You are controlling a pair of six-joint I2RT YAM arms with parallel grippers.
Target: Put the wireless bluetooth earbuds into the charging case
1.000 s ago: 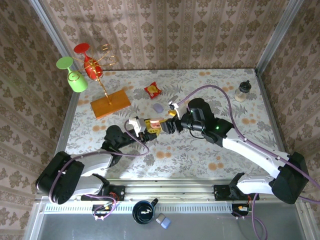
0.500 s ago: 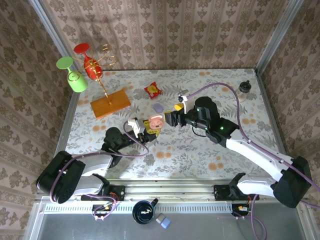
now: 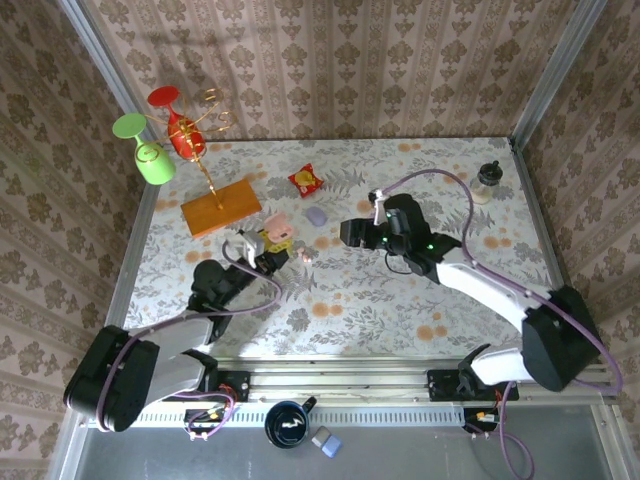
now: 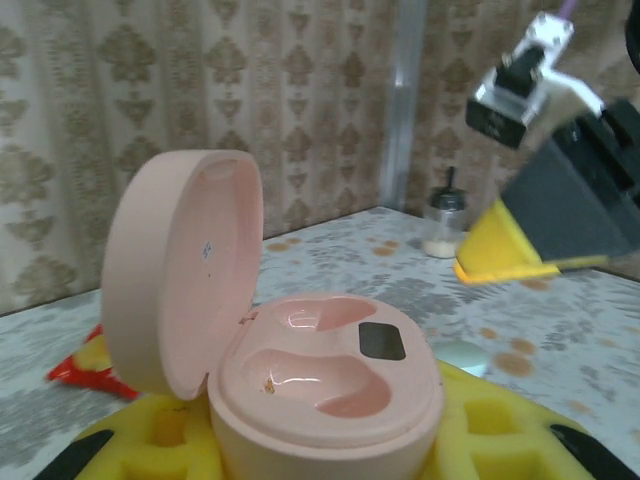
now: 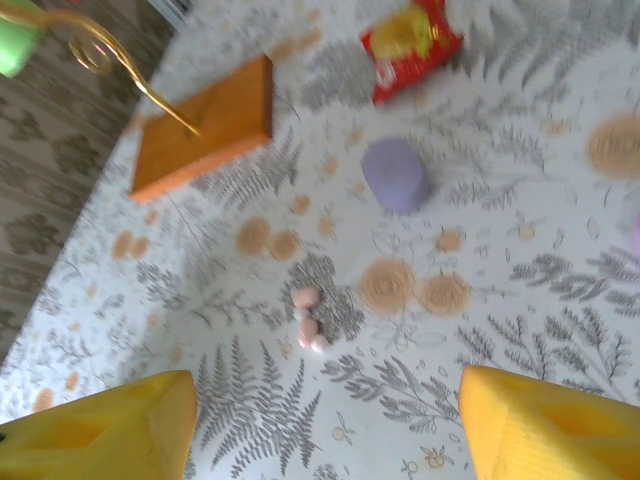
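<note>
A pink charging case (image 4: 330, 385) sits lid-up between the yellow pads of my left gripper (image 4: 330, 445), which is shut on it. Both its wells are empty. In the top view the case (image 3: 277, 228) is left of centre with the left gripper (image 3: 267, 244) below it. Two small pink earbuds (image 5: 308, 320) lie together on the table, and the top view shows the earbuds (image 3: 305, 256) just right of the case. My right gripper (image 5: 325, 430) hangs open and empty above and short of them; from above the right gripper (image 3: 347, 234) is to their right.
A lilac case (image 5: 395, 175) lies beyond the earbuds, with a red-and-yellow snack packet (image 5: 410, 35) further back. A wooden base (image 3: 221, 206) with a wire stand holding coloured glasses (image 3: 155, 160) is at the back left. A small shaker (image 3: 486, 182) stands at the back right.
My left gripper has carried the pink case back and to the left. The right gripper has drawn away to the right, and the earbuds now lie uncovered between them.
</note>
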